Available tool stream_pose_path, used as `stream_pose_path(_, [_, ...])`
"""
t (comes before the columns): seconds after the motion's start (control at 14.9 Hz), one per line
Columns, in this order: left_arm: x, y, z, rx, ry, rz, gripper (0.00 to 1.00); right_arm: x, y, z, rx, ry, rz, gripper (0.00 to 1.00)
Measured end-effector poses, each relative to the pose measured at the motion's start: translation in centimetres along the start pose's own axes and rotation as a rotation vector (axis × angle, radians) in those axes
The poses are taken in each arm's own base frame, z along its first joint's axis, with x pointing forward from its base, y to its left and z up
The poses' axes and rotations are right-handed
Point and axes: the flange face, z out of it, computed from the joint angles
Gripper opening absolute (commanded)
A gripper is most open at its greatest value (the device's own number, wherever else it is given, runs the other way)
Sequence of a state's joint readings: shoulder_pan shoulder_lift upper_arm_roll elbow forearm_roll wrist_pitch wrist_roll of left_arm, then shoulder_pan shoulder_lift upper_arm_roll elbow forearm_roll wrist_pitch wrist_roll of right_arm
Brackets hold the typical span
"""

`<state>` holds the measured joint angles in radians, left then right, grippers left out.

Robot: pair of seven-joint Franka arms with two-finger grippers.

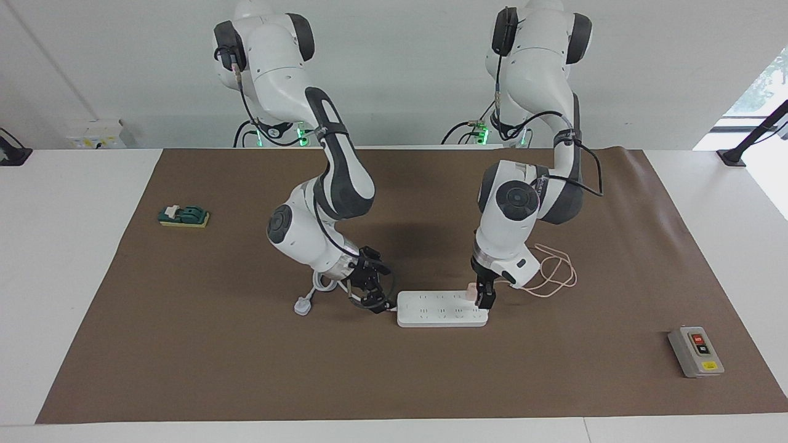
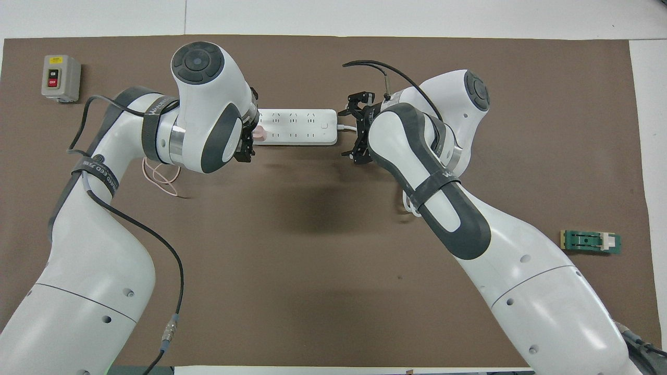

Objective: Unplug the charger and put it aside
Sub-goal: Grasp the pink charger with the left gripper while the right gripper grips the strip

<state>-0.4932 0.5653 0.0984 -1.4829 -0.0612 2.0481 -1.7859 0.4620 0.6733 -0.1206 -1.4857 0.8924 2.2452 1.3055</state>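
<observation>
1. Down at the middle of the counter (image 1: 92, 277), the white power strip (image 1: 440, 311) lies flat on the brown mat (image 1: 246, 369), with the pink charger (image 1: 471, 291) plugged into its end toward the left arm.
2. Left tool (image 1: 484, 295) is right at that charger, fingers (image 1: 489, 299) wide open by the little pink cube!
3. Charger cable (image 1: 557, 274) trails off in loose loops on the mat, nearer the robots than the strip.
4. Right tool (image 1: 369, 295) sits low at the strip's other end, where the thick white cord (image 2: 345, 126) leaves it; its fingers stand spread open.
5. White plug (image 1: 301, 306) lies on the mat beside the right tool.
6. Grey switch box (image 1: 695, 351) rests toward the left arm's end, green block (image 1: 183, 216) toward the right arm's.
</observation>
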Motion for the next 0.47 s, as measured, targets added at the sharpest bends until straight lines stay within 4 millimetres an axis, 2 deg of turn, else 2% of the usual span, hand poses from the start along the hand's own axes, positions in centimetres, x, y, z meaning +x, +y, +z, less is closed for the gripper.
stream_pose_path(0.13, [0.1,-0.3,0.4,-0.007,-0.002,-0.001,0.87,0.3,-0.5,0.4,0.027,0.001,0.005,1.00])
stream_pose_path(0.4, [-0.1,-0.7,1.1,-0.031,-0.007,0.004,0.55,0.4,-1.5,1.7,0.039,0.005,-0.015,1.00])
stream_pose_path(0.47, [-0.4,-0.8,1.2,-0.032,-0.007,0.007,0.42,0.5,-1.7,2.0,0.041,0.005,-0.018,1.00])
